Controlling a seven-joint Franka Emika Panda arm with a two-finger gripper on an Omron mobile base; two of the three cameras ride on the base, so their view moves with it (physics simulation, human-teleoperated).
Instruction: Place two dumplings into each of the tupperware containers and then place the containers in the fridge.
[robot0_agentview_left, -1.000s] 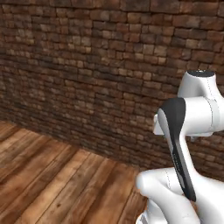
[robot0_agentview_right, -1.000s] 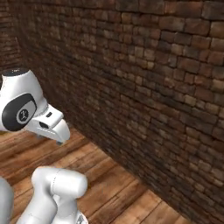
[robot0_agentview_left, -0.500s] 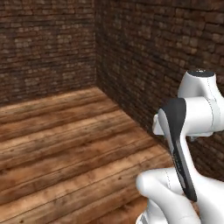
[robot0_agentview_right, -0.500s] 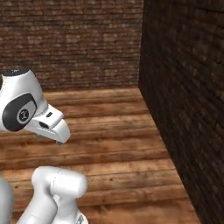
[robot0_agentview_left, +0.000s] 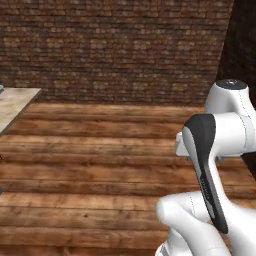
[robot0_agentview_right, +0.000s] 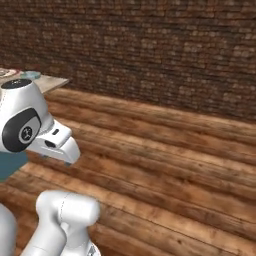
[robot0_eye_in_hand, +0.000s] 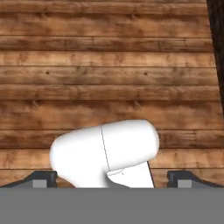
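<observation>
Dumplings' orientation cannot be told; claw (robot0_eye_in_hand: 112, 180) spread wide, empty, over wooden floor (robot0_eye_in_hand: 109, 74).

Wooden plank floor (robot0_agentview_left: 100, 165), dark brick wall (robot0_agentview_left: 115, 45), pale counter corner (robot0_agentview_left: 15, 102) at left.

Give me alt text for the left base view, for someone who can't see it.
The robot's white arm rises at lower right over a wooden plank floor backed by a brick wall. A pale counter corner pokes in at the left edge.
</observation>
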